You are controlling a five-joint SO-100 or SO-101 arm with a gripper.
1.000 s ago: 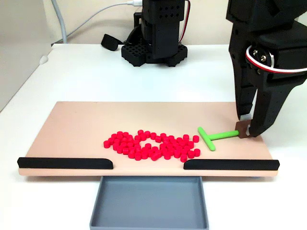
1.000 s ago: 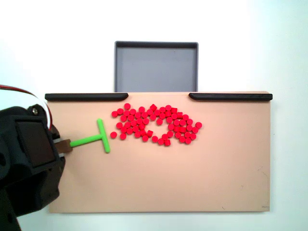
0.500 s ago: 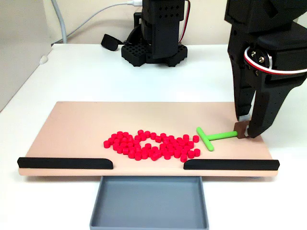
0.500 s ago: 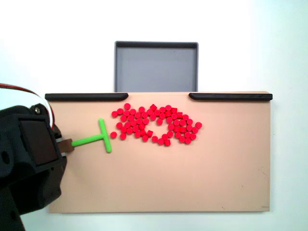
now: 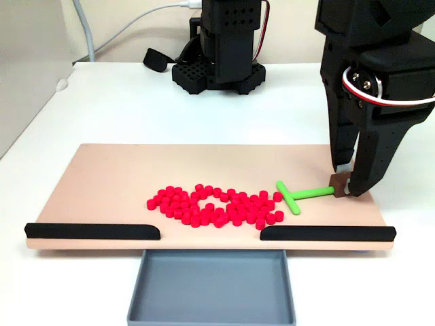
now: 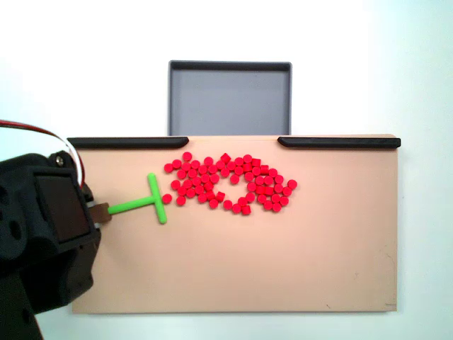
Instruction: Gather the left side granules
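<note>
Your main risk is the tool point(image 5: 296, 196) twisting in the grip. You hold it only by the small brown block at the end of its stem, so when the crossbar meets the granules point(image 5: 215, 206) off-centre, the load can swing it round and let pellets slip past either end. Press too low and the bar may catch on the board point(image 5: 109, 176); ride too high and it skims over them. Push too far and pellets could pile against the strip point(image 5: 326, 233) instead of heading for the gap over the tray point(image 5: 211, 285).

The granules lie in one loose patch mid-board, near the strip edge, in front of the gap. In a fixed view from above, the crossbar point(image 6: 157, 198) sits just beside the nearest stray pellet, perhaps touching it.

Your gripper point(image 5: 344, 185) hangs steeply over the board's end, fingers pointing down, clamped on the brown block with the stem running level toward the patch.
</note>
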